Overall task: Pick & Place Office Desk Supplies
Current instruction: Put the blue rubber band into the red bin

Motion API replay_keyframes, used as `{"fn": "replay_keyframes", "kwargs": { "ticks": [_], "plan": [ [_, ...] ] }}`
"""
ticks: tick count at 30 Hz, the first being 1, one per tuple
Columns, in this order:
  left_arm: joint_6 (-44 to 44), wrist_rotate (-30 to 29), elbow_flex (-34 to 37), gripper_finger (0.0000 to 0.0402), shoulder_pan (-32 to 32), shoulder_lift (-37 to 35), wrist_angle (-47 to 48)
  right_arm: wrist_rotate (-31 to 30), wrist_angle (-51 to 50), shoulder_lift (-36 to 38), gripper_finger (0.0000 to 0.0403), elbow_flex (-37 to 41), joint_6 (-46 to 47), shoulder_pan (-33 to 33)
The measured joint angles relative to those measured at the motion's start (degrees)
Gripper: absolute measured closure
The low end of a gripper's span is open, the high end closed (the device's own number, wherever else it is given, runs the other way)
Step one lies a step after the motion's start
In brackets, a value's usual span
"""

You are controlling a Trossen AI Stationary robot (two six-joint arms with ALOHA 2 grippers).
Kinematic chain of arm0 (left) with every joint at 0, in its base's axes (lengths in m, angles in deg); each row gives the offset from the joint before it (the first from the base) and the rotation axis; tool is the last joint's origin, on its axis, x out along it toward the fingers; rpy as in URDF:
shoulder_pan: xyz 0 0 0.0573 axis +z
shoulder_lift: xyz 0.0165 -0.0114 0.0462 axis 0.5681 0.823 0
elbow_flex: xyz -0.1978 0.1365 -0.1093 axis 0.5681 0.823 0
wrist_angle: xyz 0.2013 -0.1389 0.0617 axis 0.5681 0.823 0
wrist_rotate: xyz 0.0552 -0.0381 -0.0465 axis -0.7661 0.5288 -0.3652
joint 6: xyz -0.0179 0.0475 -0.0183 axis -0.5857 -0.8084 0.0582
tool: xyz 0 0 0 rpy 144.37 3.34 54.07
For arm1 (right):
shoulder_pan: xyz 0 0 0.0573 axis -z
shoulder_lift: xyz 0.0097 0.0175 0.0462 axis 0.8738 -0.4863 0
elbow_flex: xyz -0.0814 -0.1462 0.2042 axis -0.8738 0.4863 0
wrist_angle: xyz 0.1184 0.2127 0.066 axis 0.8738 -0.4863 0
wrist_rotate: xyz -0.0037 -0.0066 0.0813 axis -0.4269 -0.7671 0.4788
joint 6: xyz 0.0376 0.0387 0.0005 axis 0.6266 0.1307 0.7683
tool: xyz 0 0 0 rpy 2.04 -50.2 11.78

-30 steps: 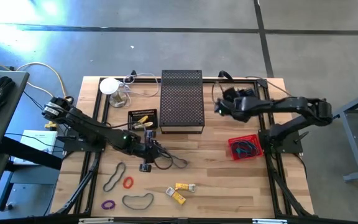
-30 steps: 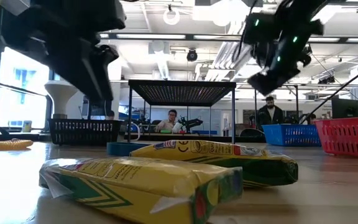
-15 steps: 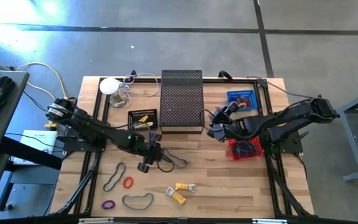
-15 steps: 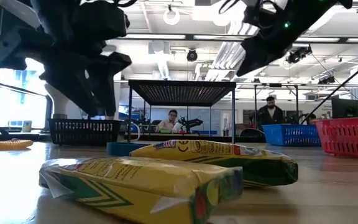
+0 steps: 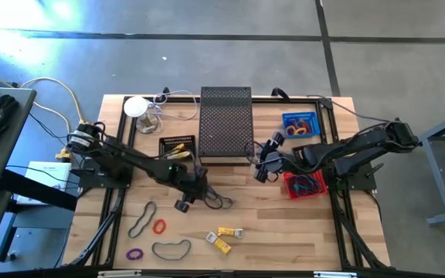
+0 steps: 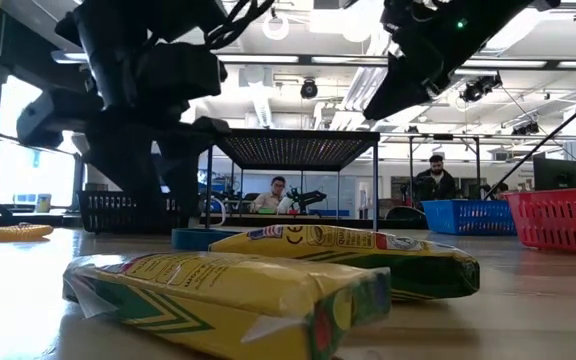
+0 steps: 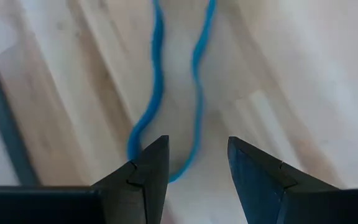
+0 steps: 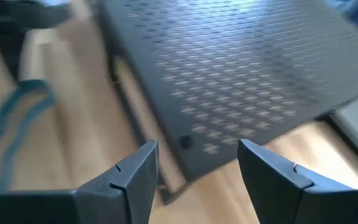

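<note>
While poised low over the counter (image 5: pixel 284 232) just near of the black mesh riser (image 5: pixel 225 123), left end effector (image 7: pixel 197 163) open, nothing held, fingers straddling one end of a thin blue rubber-band loop (image 7: pixel 166 93). Probably placed so to close on that strand and lift it. Loop lying flat on the wood, slack and wavy, long and narrow.

Right end effector (image 8: pixel 197 168) also open and empty, hovering off the riser's near right corner, beside the red bin (image 5: pixel 304 184). Probably heading for more supplies.

Remaining supplies on the near counter: large dark loop (image 5: pixel 142 219), small red loop (image 5: pixel 159 227), purple loop (image 5: pixel 134 253), second dark loop (image 5: pixel 171 249), two small yellow packets (image 5: pixel 224 238). Red bin and blue bin (image 5: pixel 298 123) both already holding bands; black basket (image 5: pixel 178 146) holding yellow items.
</note>
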Motion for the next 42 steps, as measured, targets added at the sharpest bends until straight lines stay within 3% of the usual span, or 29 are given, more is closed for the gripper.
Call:
{"fn": "replay_keyframes", "kwargs": {
  "ticks": [6, 14, 17, 23, 33, 37, 42],
  "plan": [
    [-1.5, 1.0, 0.0, 0.0247, 2.2, 1.8, -0.5, 5.6, 1.6, 0.0, 0.0195, 0.0, 1.5, 0.0],
    [-2.9, 0.5, -0.2, 0.026, 3.0, 5.8, -0.5, 5.7, 3.0, 0.0, 0.0195, 0.0, 1.5, -2.0],
    [-2.1, 0.3, -0.2, 0.0291, 2.9, 5.9, -0.3, 5.6, 4.1, 0.0, 0.0195, 0.0, 0.0, -2.9],
    [-1.1, -1.7, -0.1, 0.0391, 1.6, 5.8, -0.2, 5.6, 7.0, 0.0, 0.0195, 0.0, -4.5, -3.0],
    [1.6, -15.4, 0.0, 0.0399, -6.3, -4.4, 0.5, 12.9, 6.5, 0.0, 0.0195, 0.0, -3.5, -3.0],
    [1.8, -17.1, 0.0, 0.04, -9.4, -8.5, -1.0, 15.2, 7.1, 0.0, 0.0195, 0.0, -2.2, -3.0],
    [5.6, -17.1, 0.0, 0.04, -11.0, -12.3, -8.3, 26.6, 11.6, -2.6, 0.0195, 0.0, -3.1, -3.2]
  ]
}}
